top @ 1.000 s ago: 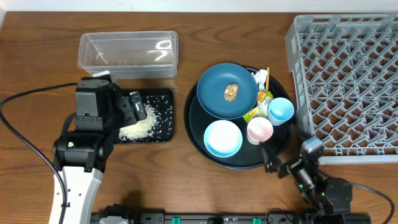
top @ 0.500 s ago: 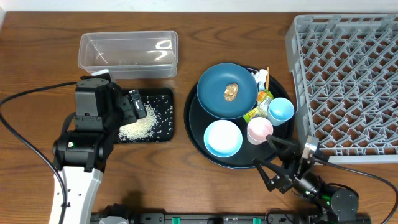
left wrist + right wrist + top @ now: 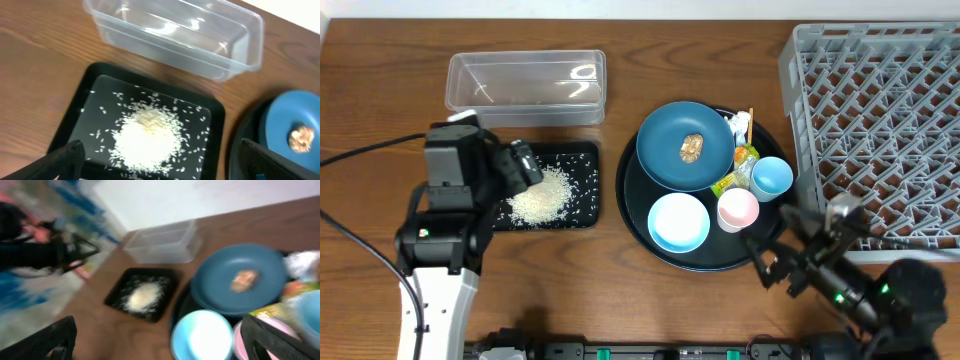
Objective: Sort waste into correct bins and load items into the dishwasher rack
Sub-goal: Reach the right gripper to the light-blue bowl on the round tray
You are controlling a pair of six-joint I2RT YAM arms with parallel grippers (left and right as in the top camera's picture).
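Observation:
White rice (image 3: 540, 197) lies heaped in the shallow black tray (image 3: 588, 160), just in front of the clear tub (image 3: 525, 85). My left gripper (image 3: 520, 165) hovers open over that tray's left side, rice (image 3: 147, 135) between its spread fingers. On the round black tray (image 3: 632, 215) sit the dark blue plate (image 3: 665, 160) with the brown lump (image 3: 691, 147), white bowl (image 3: 679, 222), pink cup (image 3: 738, 209), light blue cup (image 3: 772, 177), printed wrapper (image 3: 740, 168), tissue (image 3: 738, 125) and chopstick (image 3: 751, 115). My right gripper (image 3: 778, 250) is open and empty, at the round tray's front right rim.
The grey dishwasher rack (image 3: 880, 130) fills the right side of the table, its near corner beside my right arm. Bare wood lies between the black tray and the round tray. The left arm's cable (image 3: 360, 160) trails off to the left.
My right arm has risen from the front edge and swung right, toward the rack's near corner. My left gripper has shifted slightly left over the black tray.

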